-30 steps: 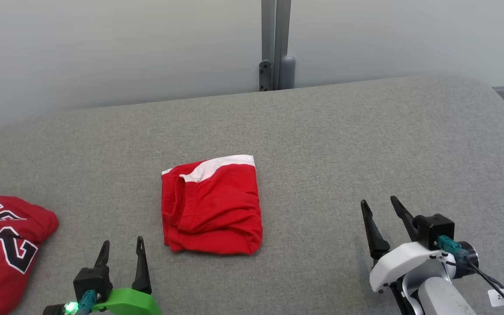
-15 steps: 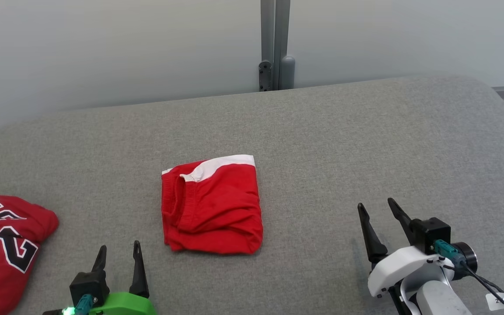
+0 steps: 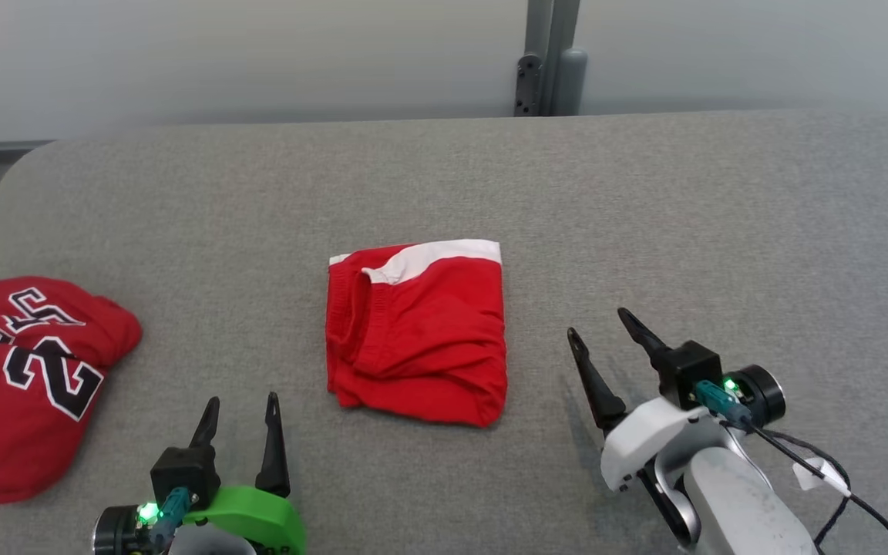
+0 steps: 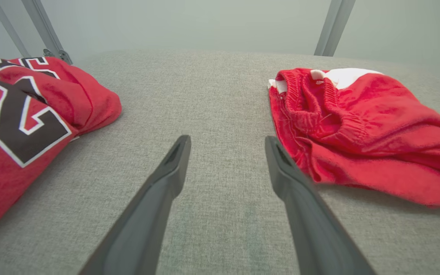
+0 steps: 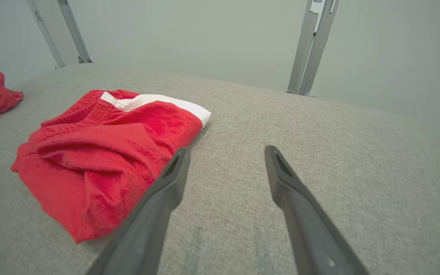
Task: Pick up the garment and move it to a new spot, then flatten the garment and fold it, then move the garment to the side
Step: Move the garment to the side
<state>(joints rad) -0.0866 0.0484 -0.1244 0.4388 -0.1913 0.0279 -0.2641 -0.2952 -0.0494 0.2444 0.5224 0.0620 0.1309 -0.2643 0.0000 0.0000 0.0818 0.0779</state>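
The garment (image 3: 417, 331) is a pair of red shorts with a white band, lying folded into a rough square in the middle of the grey table (image 3: 721, 216). My left gripper (image 3: 243, 401) is open just off its near left corner, apart from it; in the left wrist view the shorts (image 4: 357, 126) lie right of my open gripper (image 4: 227, 139). Close to the garment's right edge, my right gripper (image 3: 597, 324) is open with nothing in it. The right wrist view has the shorts (image 5: 105, 149) beside the left finger of the gripper (image 5: 227, 149).
A red jersey with black and white lettering (image 3: 20, 378) lies crumpled at the table's left edge, also in the left wrist view (image 4: 21, 114). A grey post (image 3: 548, 58) stands behind the table's far edge. Bare grey cloth stretches to the right and back.
The head camera has shifted, so the whole picture moved right and up. My right gripper has come leftward, closer to the garment's right edge. The garment lies as before.
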